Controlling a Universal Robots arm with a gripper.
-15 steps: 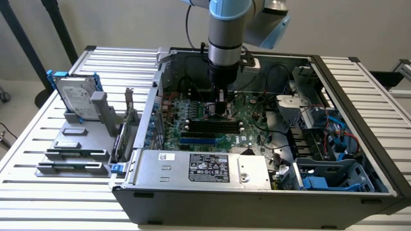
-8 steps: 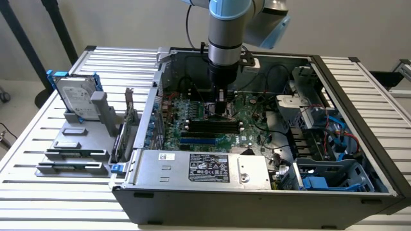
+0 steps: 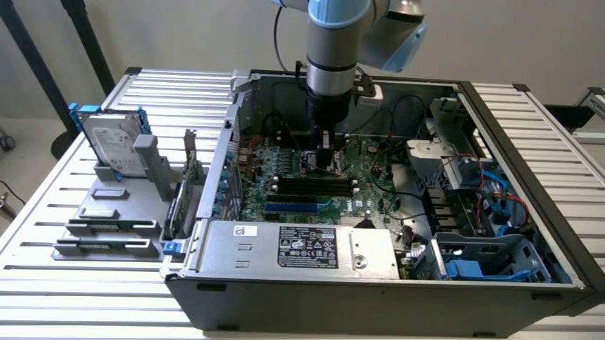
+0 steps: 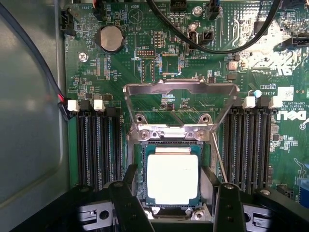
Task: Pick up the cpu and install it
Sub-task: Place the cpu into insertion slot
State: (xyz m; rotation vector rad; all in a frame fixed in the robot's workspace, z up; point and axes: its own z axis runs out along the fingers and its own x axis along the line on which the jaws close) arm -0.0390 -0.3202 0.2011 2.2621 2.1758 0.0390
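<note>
While the wrist view shows the cpu (image 4: pixel 172 179) socketed, untouched, inside my spread claw (image 4: pixel 177 186), the exterior view shows the surrounding case (image 3: pixel 378 296).

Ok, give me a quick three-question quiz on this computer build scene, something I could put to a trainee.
1. True or false: the cpu lies in the socket on the motherboard.
2. The metal load plate is: A) closed over the cpu, B) swung open, C) lying outside the case.
3. Short answer: how do the fingers of the gripper stand relative to the cpu?
Key: 1 true. 2 B. 3 open, one finger on each side of it.
</note>
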